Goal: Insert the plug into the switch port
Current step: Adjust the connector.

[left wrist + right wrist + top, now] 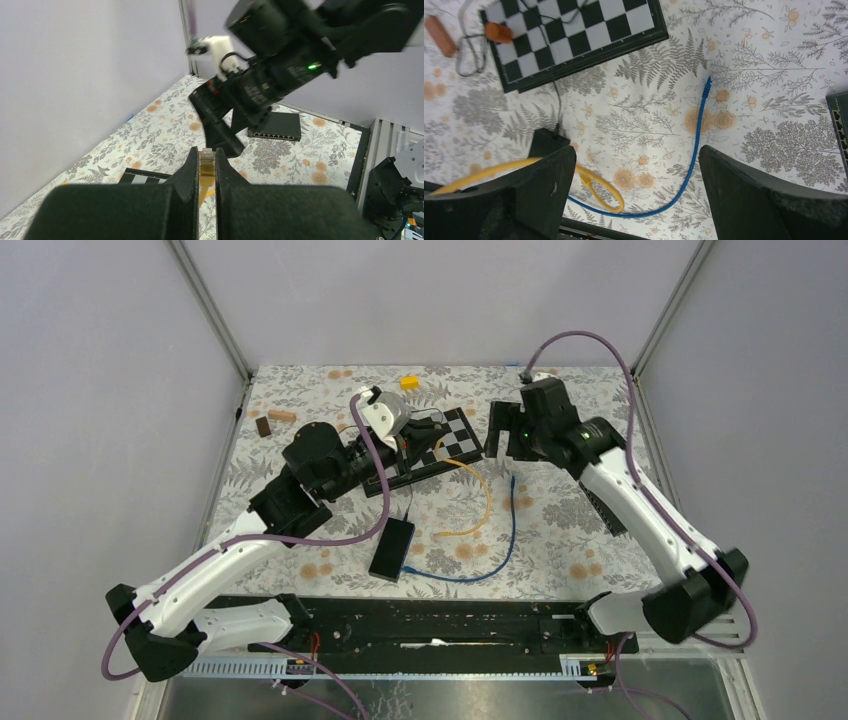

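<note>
- Above the right half of the checkerboard, the left fingers are pressed together on the plug, a clear plug at the end of the yellow cable.
- The plug stands upright between the two black fingers, its tip just past their ends, held off the counter.
- From the plug the yellow cable drops and curves in a loose loop across the floral counter, in front of the checkerboard.
- The switch lies flat on the right side of the counter, well apart from the plug; its row of ports faces the left wrist camera, and no cable is seen in them.
- In the top view the switch sits partly under the right forearm.
- The right fingers are spread wide with nothing between them, hanging over the counter between the checkerboard and the switch.
- Below the right fingers lie the yellow loop and a blue cable, whose blue plug end rests loose on the counter.
- A flat black box lies on the counter near the front, left of the blue cable.
- A small yellow block and a brown block sit near the far edge.
</note>
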Controlling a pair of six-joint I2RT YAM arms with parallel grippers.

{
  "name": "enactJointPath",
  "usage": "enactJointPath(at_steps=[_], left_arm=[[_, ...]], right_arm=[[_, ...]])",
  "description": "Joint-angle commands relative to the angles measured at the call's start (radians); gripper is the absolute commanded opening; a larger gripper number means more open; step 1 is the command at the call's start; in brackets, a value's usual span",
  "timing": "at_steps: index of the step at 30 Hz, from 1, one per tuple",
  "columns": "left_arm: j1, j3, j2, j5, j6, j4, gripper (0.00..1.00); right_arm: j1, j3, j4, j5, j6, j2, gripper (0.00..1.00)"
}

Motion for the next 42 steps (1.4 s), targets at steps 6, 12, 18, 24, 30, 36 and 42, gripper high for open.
enactJointPath(at_steps=[6, 12, 18, 24, 30, 36, 42], left_arm=[[0.001, 0.070, -0.005, -0.024, -0.007, -0.020, 0.00], [0.009, 0.075, -0.013, 0.075, 0.014, -0.022, 0.00], [0.012, 0.038, -0.043, 0.168, 0.021, 0.072, 0.00], [0.011, -0.046, -0.120, 0.290, 0.019, 0.255, 0.00], [0.012, -0.075, -0.162, 0.433, -0.028, 0.377, 0.00], [0.011, -0.043, -0.144, 0.664, -0.045, 0.388, 0.00], [0.011, -0.037, -0.137, 0.718, -0.049, 0.395, 0.00]], right_arm=[[-0.010, 0.067, -0.050, -0.076, -0.048, 0.123, 1.00], [-0.011, 0.044, 0.042, -0.143, -0.143, 0.013, 1.00], [-0.009, -0.239, 0.578, -0.372, -0.199, -0.325, 1.00], [-0.008, -0.561, 1.227, -0.630, -0.150, -0.534, 0.99], [0.054, -0.515, 1.337, -0.711, -0.147, -0.492, 0.86], [0.102, -0.372, 1.307, -0.896, -0.116, -0.415, 0.80], [0.196, -0.343, 1.294, -0.901, -0.180, -0.405, 0.74]])
